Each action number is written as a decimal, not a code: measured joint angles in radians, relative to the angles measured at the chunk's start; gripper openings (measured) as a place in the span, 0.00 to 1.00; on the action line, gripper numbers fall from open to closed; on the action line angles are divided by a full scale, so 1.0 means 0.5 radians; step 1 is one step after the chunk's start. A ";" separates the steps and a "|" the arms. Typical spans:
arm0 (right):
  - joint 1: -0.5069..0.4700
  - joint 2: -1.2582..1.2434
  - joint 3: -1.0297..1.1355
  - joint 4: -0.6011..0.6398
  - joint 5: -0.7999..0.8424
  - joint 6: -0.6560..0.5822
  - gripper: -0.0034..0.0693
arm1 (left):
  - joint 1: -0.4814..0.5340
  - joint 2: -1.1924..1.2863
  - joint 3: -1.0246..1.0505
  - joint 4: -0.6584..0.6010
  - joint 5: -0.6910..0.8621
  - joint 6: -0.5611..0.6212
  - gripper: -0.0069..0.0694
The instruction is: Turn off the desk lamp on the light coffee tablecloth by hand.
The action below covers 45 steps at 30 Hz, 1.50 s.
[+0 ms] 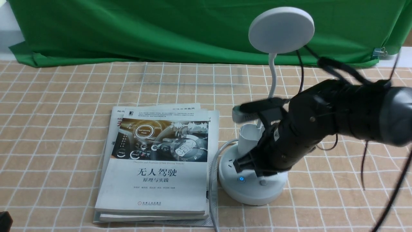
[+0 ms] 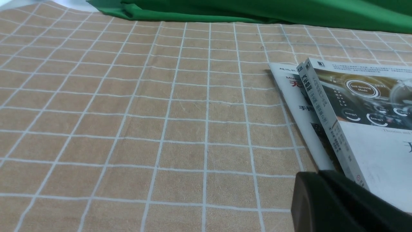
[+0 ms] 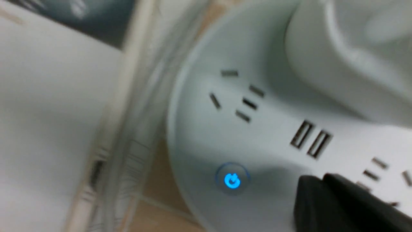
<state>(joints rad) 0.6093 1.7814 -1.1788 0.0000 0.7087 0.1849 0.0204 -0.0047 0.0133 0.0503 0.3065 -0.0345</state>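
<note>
The white desk lamp stands on the light coffee tablecloth (image 1: 58, 96), with its round disc head (image 1: 281, 29), gooseneck, cup holder (image 1: 248, 137) and round base (image 1: 231, 183). A button (image 1: 241, 179) on the base glows blue, and a plain button (image 1: 263, 182) sits beside it. My right gripper (image 1: 245, 166) is shut and empty, with its tip just over the base behind the two buttons. In the right wrist view its tips (image 3: 313, 182) hover near the sockets, to the side of the blue button (image 3: 231, 180). My left gripper (image 2: 322, 180) is shut and empty, low over the cloth (image 2: 128, 129).
A stack of books (image 1: 161, 167) lies left of the lamp base, and its edge shows in the left wrist view (image 2: 370, 129). A white cable (image 1: 214, 167) runs between the books and the base. The green backdrop cloth (image 1: 161, 29) hangs at the back. USB ports (image 3: 310, 143) show on the base.
</note>
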 joint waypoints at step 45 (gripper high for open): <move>-0.370 -2.332 1.150 0.000 0.145 -0.001 0.10 | -0.002 0.000 0.000 0.000 0.000 0.000 0.10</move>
<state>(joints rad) 0.4244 0.6156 -0.6037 0.0000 0.7813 0.1842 0.0193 -0.0047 0.0133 0.0503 0.3065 -0.0345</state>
